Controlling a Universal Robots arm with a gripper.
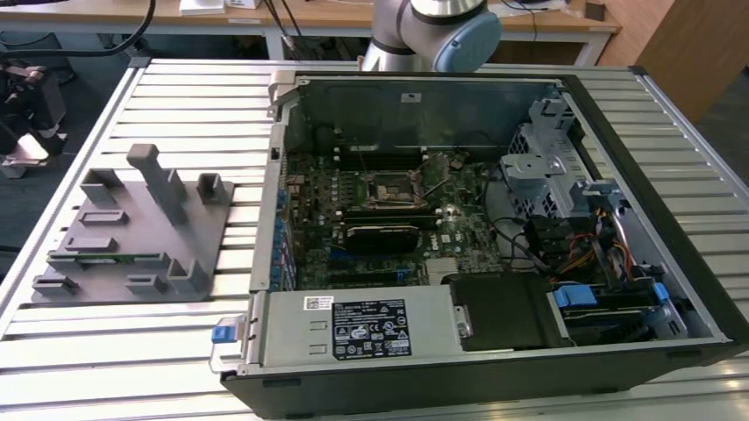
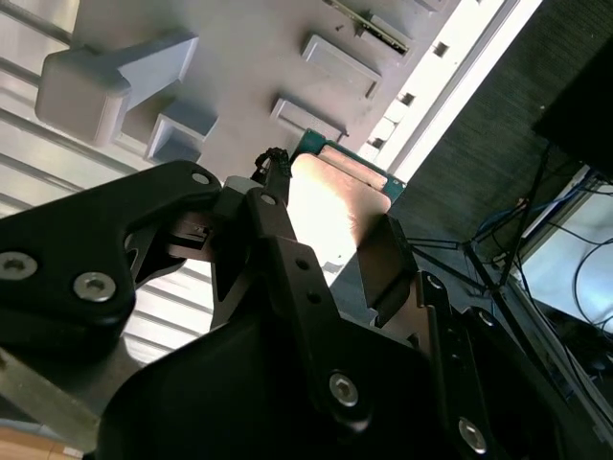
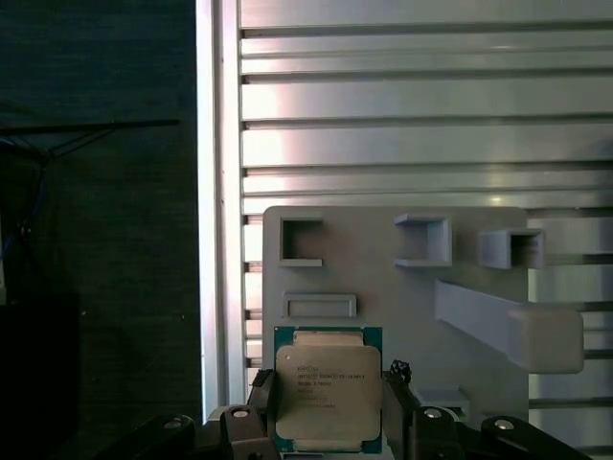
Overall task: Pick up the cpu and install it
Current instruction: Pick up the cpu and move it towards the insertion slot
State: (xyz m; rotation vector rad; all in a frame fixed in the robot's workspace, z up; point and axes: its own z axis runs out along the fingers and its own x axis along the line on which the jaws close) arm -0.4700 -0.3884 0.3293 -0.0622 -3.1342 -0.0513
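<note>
Gripper: in both wrist views we see the gripper closed to chip width; its black fingers clamp two opposite edges of the cpu
Cpu: silvery plate faces the first wrist camera; it sits over the grey fixture tray; they do not touch
Tray: open pockets and a post; it rests on the slatted table
Exterior view adds: an open computer case beside the tray; inside we find a motherboard, its black socket and cables
</note>
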